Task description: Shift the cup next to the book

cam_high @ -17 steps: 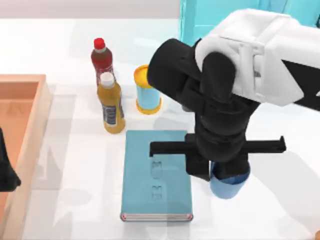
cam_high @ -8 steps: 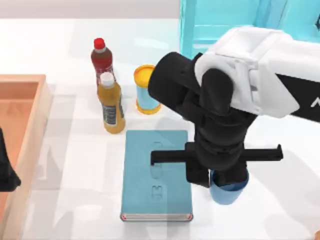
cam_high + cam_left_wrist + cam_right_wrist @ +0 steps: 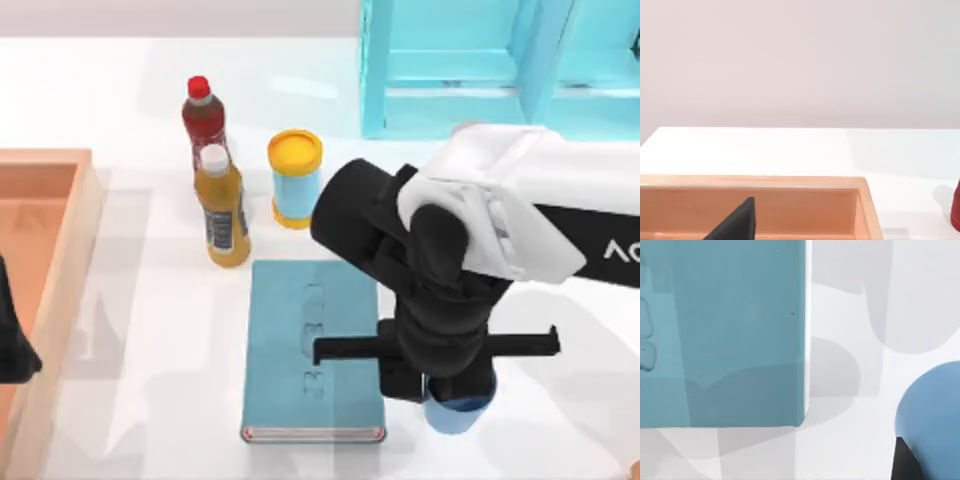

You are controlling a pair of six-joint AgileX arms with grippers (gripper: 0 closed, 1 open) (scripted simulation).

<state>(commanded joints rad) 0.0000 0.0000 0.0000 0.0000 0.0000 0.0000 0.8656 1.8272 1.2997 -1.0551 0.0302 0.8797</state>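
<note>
The teal-blue book [image 3: 313,350] lies flat in the middle of the table, its white page edge toward the front. Just off its front right corner is the small blue cup [image 3: 458,412], mostly covered by my right arm's black wrist. My right gripper [image 3: 447,388] points straight down over the cup and is shut on it. In the right wrist view the cup [image 3: 932,420] rests against a dark finger [image 3: 902,462], with a strip of white table between it and the book [image 3: 722,330]. My left gripper [image 3: 14,345] sits parked at the left edge over the wooden tray.
A blue canister with a yellow lid [image 3: 295,178], a red-capped bottle [image 3: 203,118] and an orange bottle [image 3: 222,208] stand behind the book. A wooden tray [image 3: 60,250] lies at the left, and a light blue shelf [image 3: 470,70] at the back right.
My right arm has carried the cup toward the table's front, along the book's right side, from beside its middle to beside its front corner. The left arm has stayed still.
</note>
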